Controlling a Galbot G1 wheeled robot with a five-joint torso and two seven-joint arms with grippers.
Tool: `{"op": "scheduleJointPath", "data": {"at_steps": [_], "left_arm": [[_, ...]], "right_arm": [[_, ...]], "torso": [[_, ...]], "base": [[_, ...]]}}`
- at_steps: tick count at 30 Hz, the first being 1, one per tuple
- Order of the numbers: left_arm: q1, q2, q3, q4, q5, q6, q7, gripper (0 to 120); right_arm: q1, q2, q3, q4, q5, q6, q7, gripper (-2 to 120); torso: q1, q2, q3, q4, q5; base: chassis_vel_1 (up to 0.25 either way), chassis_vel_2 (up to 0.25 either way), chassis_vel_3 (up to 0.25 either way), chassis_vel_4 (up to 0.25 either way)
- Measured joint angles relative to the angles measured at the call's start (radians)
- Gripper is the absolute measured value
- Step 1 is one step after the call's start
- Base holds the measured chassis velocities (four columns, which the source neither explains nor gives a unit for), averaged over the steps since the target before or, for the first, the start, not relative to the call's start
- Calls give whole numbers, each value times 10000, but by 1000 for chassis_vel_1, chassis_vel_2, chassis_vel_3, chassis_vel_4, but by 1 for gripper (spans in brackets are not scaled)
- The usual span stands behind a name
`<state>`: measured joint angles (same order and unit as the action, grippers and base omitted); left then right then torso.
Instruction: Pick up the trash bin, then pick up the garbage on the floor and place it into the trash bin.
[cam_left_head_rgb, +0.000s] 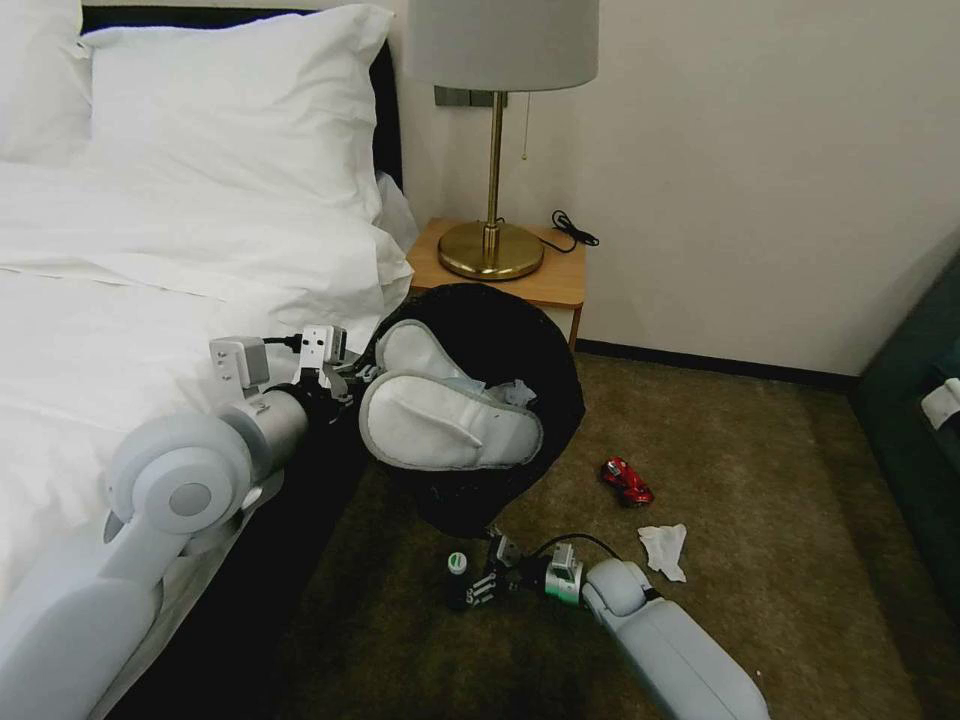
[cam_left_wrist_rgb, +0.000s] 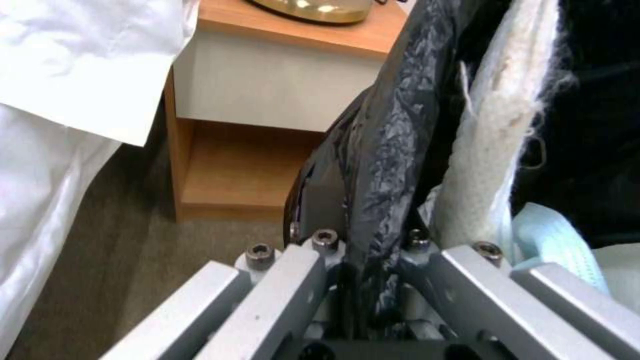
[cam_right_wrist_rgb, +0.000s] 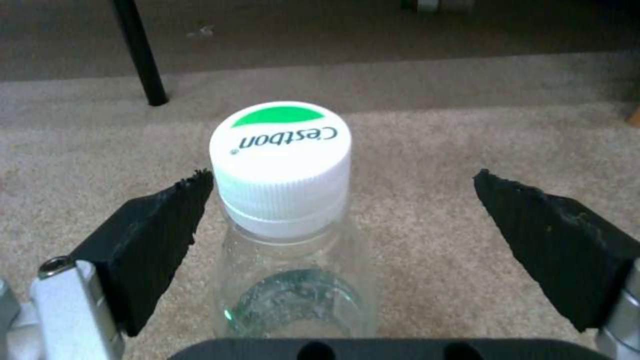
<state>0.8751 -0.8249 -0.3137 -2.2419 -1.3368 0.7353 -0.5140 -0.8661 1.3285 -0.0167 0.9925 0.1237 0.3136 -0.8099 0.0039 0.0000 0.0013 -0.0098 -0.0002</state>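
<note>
My left gripper is shut on the rim of the black trash bin and holds it off the floor, mouth tilted toward me. In the left wrist view its fingers pinch the rim and black liner. Two white slippers and a tissue lie inside the bin. Low on the carpet, my right gripper stands open around a small clear bottle with a green-and-white cap. One pad is near the cap and the other is apart. A red toy car and a white tissue lie to the right.
The white bed runs along my left. A wooden nightstand with a brass lamp stands behind the bin. A dark green sofa borders the right. Open carpet lies between the toy car and the sofa.
</note>
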Motion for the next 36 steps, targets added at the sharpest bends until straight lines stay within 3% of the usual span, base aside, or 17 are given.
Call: {"op": "scheduleJointPath", "data": {"at_steps": [25,33,36], "left_arm": [[-47,-75,7,189,102,0,172,1],[-75,-96,3,216,127,0,209,1],[-104,-104,-10,239,128,0,221,1]], "right_arm": [[-371,475,337,-893,-346,114,98,99],[-511,393,413,-656,-404,-1,280,86],[-563,354,407,-511,-405,-39,407,76]], "torso": [[0,0,0,0,2],[0,0,0,0,2],[0,0,0,0,2]], "base": [[0,0,0,0],[0,0,0,0],[0,0,0,0]]}}
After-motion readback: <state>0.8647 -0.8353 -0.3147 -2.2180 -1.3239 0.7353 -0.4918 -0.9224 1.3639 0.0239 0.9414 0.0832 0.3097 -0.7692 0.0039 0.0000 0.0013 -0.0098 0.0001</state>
